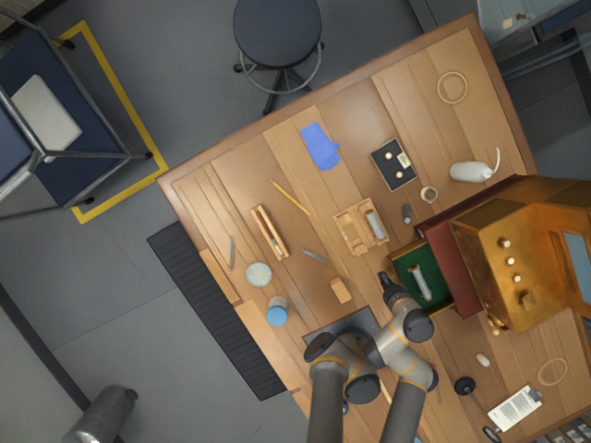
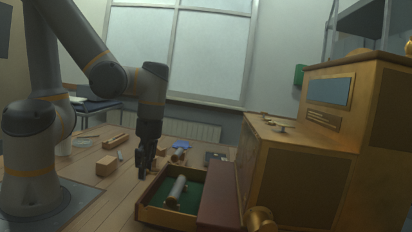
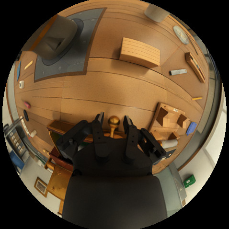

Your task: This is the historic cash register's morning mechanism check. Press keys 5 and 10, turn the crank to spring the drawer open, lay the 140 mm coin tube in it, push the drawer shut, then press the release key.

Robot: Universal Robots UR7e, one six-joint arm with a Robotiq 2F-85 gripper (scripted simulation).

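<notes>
The coin tube (image 2: 176, 191) (image 1: 420, 282), a pale grey cylinder, lies on the green lining of the open drawer (image 2: 175, 196) (image 1: 420, 279) that stands out from the brass cash register (image 1: 520, 257) (image 2: 325, 154). My gripper (image 2: 142, 167) (image 3: 114, 119) hangs pointing down just outside the drawer's front wall, open and empty. In the wrist camera the drawer's brass knob (image 3: 113, 121) shows between the fingertips. The round keys (image 1: 511, 261) sit in a row on the register's sloped top, and the crank's knob (image 2: 259, 219) is at its near lower corner.
Behind the table are a window and a radiator. A wooden holder (image 1: 360, 226) with a second tube (image 1: 375, 224), a wooden block (image 1: 340, 289) (image 2: 106, 165), a pen tray (image 1: 269, 232) and a blue cloth (image 1: 320, 145) lie left of the drawer. My base plate (image 1: 341, 329) is close by.
</notes>
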